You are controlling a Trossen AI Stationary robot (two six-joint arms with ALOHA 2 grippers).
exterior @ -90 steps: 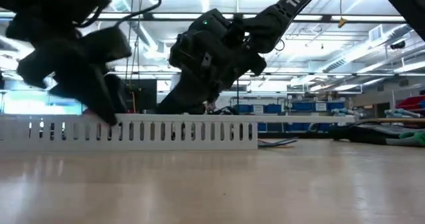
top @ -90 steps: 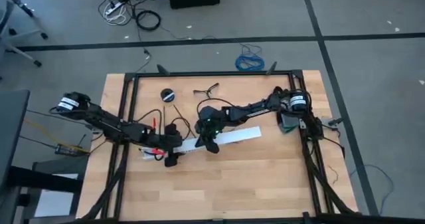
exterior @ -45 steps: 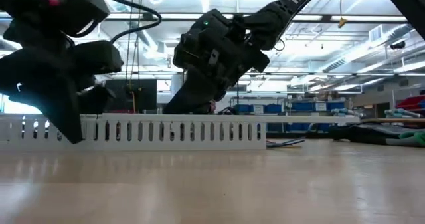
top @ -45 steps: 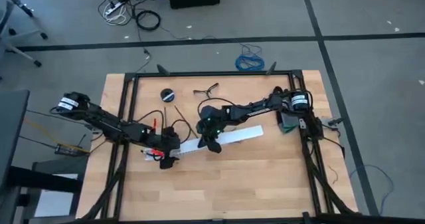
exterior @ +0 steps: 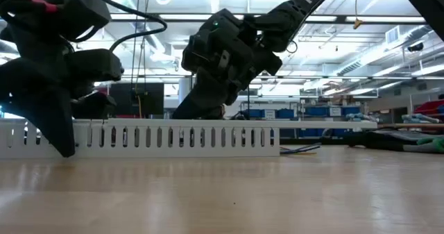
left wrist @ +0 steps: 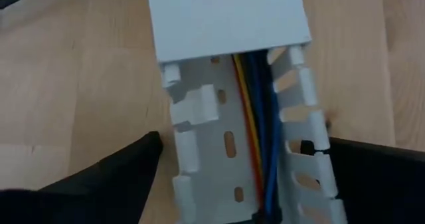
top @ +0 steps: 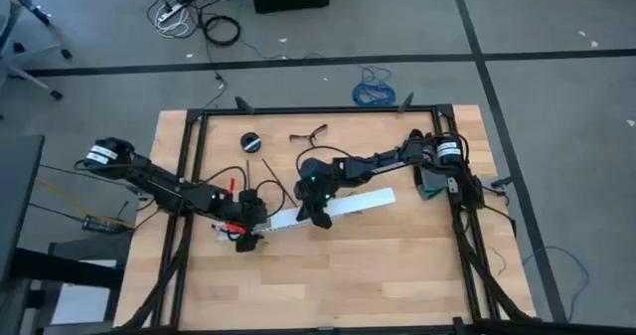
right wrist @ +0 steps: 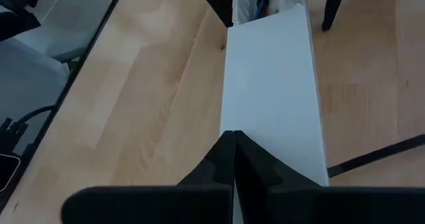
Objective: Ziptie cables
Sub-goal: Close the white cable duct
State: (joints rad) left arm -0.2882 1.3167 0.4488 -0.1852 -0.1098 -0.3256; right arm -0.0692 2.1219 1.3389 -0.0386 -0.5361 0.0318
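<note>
Two dark jointed arms, white wrist labels, green light, red accents

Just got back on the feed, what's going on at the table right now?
Both arms are at the white slotted cable duct in mid-table. The left gripper straddles its open end, fingers apart, where the cables lie inside. The right gripper, fingers closed, presses on the duct's white cover. No zip tie is visible.

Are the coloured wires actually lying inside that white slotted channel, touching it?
Touching. The left wrist view shows the cables lying along the floor of the white slotted channel, running under its cover.
</note>
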